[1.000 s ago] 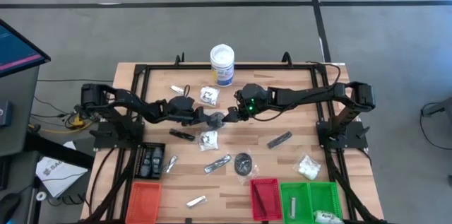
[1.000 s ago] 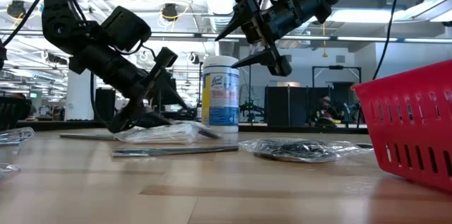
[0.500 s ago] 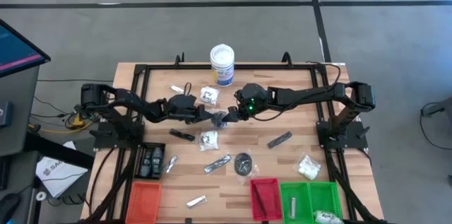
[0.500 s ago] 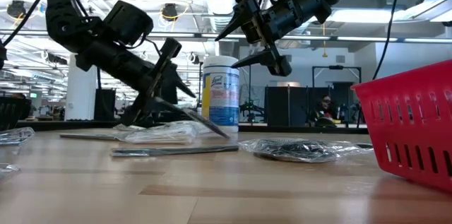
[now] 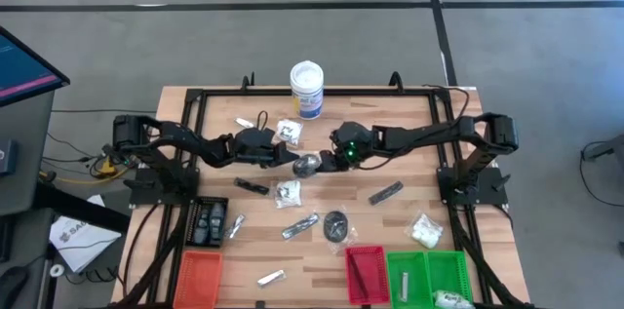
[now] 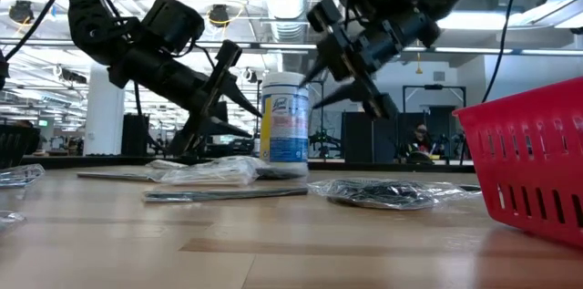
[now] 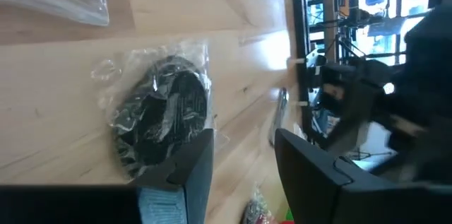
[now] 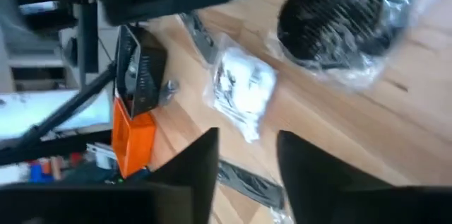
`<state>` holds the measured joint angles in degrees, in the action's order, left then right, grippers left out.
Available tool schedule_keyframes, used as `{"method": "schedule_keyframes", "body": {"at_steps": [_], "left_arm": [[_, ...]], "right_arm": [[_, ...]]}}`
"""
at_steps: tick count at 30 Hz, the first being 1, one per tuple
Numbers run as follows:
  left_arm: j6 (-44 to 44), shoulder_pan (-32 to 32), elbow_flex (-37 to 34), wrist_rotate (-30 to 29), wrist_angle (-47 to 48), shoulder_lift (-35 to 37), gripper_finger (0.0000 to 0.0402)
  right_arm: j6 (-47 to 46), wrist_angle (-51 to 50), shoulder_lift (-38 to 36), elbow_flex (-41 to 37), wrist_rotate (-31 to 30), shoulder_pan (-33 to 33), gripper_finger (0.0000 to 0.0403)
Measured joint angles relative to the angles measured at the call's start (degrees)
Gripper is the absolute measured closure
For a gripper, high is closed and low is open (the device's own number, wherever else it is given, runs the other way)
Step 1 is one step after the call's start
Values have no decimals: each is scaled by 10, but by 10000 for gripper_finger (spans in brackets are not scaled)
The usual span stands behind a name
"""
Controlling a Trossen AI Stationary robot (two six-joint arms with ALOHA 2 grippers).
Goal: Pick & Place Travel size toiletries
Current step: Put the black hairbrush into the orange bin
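High: early stage imo. Red tray (image 5: 366, 275) at bottom centre has one slim dark stick, green tray (image 5: 429, 272) at bottom right has one white packet (image 5: 450, 298), and I see nothing in the orange tray (image 5: 197, 275) at bottom left. Most of the toiletries are loose on the table (image 5: 468, 202): bagged dark disc (image 5: 335, 225), clear packets w/ white contents (image 5: 288, 193) (image 5: 424, 231) (image 5: 289, 132), black sticks (image 5: 251, 186) (image 5: 386, 192) and silvery sachets (image 5: 300, 225) (image 5: 271, 277). Left gripper (image 5: 292, 158) and right gripper (image 5: 329, 160) are tip to tip at frame centre w/ a small greyish item (image 5: 308, 163) between them. Can't tell if either touches it. Low: both grippers are up off the wood, flanking the white tub (image 6: 284, 118) at centre, and both have their prongs spread. Flat packets lie at left and the disc bag at centre right. Left wrist: fingers parted, bare wood shows thru the gap, nothing pinched that I can see. The disc lies flat in a crinkled clear bag, centre left. Right wrist: fingers also parted w/ nothing between. Same ribbed black disc in its bag at upper right, white packet at centre, orange tray at left.
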<state>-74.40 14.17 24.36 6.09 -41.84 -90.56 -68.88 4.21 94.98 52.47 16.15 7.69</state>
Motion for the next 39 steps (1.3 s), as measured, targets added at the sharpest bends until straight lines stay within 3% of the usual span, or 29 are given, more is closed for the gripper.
{"method": "schedule_keyframes", "body": {"at_steps": [4,13,18,26,39], "left_arm": [[-39,0,0,-4,33,0,261],[-53,-1,0,-2,114,0,286],[-56,0,0,-1,150,0,284],[-55,0,1,1,173,1,244],[-51,10,15,-1,175,1,217]], "right_arm": [[-50,71,0,-42,-10,-2,327],[-58,-2,0,-49,-85,0,396],[-58,-5,29,-46,-94,12,400],[-60,-8,109,5,-71,5,402],[-46,-53,112,16,-90,32,402]]}}
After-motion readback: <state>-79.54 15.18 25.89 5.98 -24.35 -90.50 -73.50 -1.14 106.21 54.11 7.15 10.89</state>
